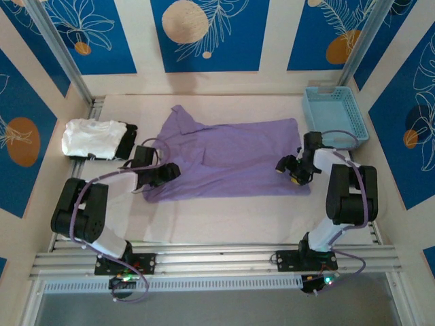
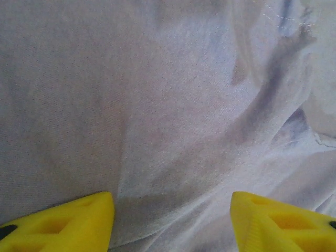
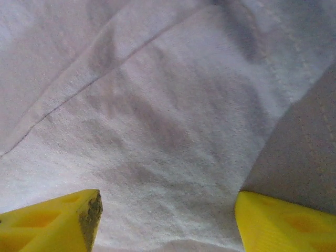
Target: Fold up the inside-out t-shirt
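Lying spread and mostly flat across the pale cream tabletop (image 1: 224, 221), the lavender short-sleeved cotton t-shirt (image 1: 231, 159) is stretching from the left gripper (image 1: 166, 172) to the right gripper (image 1: 289, 167), with one sleeve poking out past the left gripper towards the back wall. Cream wall panels (image 1: 204, 34) painted blue with white leaf outlines and orange discs are enclosing the table, and ribbed aluminium rails (image 1: 217, 257) are running along its near edge. The left gripper (image 2: 172, 220) is hovering low over soft, finely ribbed fabric (image 2: 157, 105) that is rippling in shallow folds, its yellow plastic fingers (image 2: 68, 226) standing wide apart with nothing pinched between them. The right gripper (image 3: 168, 220) is likewise standing wide over the cloth (image 3: 157, 131), where a stitched seam is crossing diagonally ahead of its fingers (image 3: 283, 226). Outward of the left gripper, a folded white garment (image 1: 92, 138) is sitting against a folded black garment (image 1: 128, 140). Beyond the right gripper, a light-blue plastic lattice basket (image 1: 358, 117) is resting near the back corner.
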